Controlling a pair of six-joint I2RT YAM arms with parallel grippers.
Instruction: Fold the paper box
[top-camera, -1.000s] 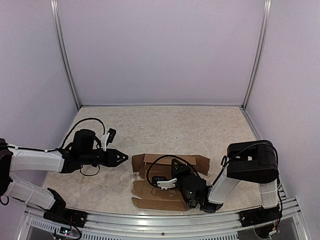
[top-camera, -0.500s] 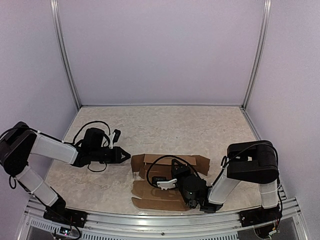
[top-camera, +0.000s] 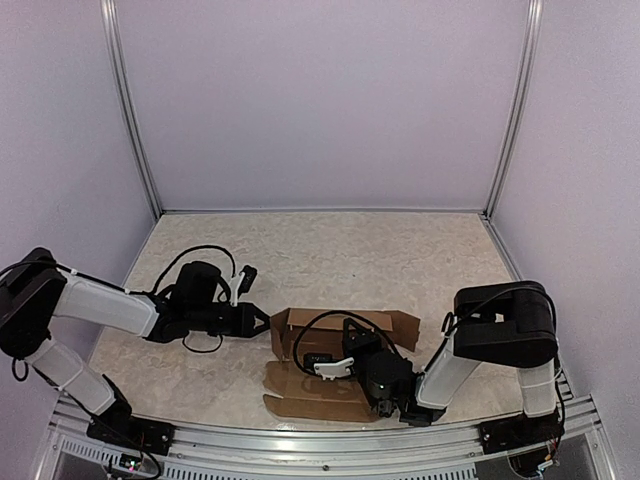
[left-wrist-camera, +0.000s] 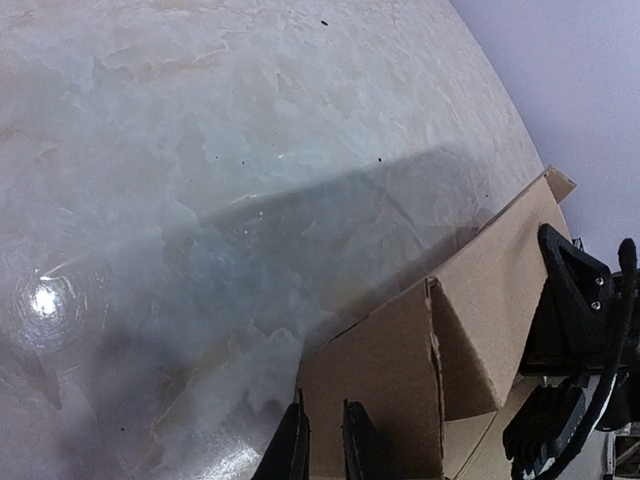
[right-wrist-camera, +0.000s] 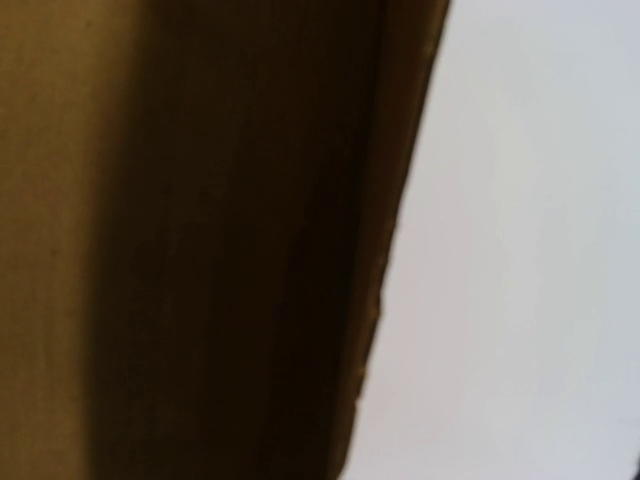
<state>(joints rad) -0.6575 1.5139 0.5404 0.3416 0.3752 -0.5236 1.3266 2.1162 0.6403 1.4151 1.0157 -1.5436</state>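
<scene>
The paper box (top-camera: 300, 392) is brown cardboard, partly folded, lying at the table's near centre with its back wall and side flaps raised. My left gripper (top-camera: 262, 320) points right and its tips touch the box's left end. In the left wrist view its fingers (left-wrist-camera: 296, 448) stand nearly together over a raised flap of the box (left-wrist-camera: 380, 370). My right gripper (top-camera: 385, 393) is pressed low into the box's middle, and its jaws point level toward the back wall. The right wrist view shows only dark cardboard (right-wrist-camera: 200, 240) very close and pale wall.
Marbled beige table (top-camera: 330, 250) inside pale walls with metal corner posts (top-camera: 130, 110). A metal rail (top-camera: 330, 440) runs along the near edge. The right arm's black link (left-wrist-camera: 575, 300) shows behind the flap in the left wrist view.
My left gripper has moved right across the table, from apart from the box to touching its left end. The right arm and the box have barely moved.
</scene>
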